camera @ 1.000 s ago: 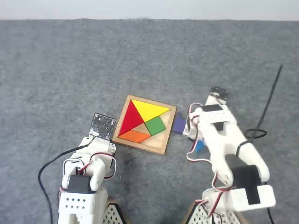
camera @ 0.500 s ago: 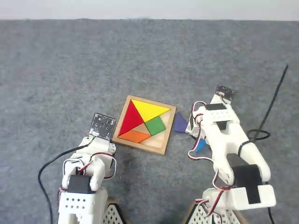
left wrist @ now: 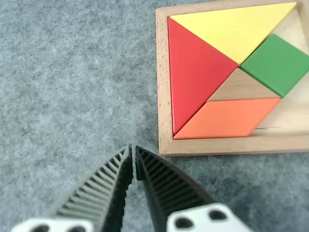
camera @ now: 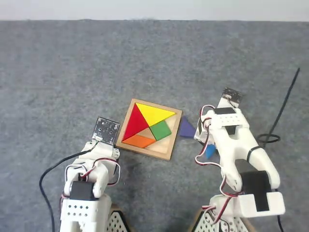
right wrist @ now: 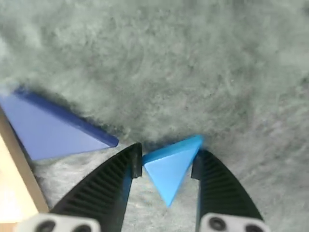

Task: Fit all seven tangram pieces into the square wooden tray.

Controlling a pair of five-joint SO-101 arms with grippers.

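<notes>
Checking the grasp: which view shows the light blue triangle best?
Right wrist view: the light blue triangle lies whole between the fingers of the right gripper. The high view catches just a sliver of it. The left wrist view faces the tray.

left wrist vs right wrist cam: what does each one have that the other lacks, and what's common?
Left wrist view's extras: the left end effector, shut over bare carpet, and four seated pieces: red triangle, yellow triangle, green square, orange parallelogram.
Right wrist view's extras: the right end effector closed around the light blue triangle, with the dark blue triangle lying beside it on the carpet.
Shared: the grey carpet and the wooden tray, just its edge in the right wrist view.
</notes>
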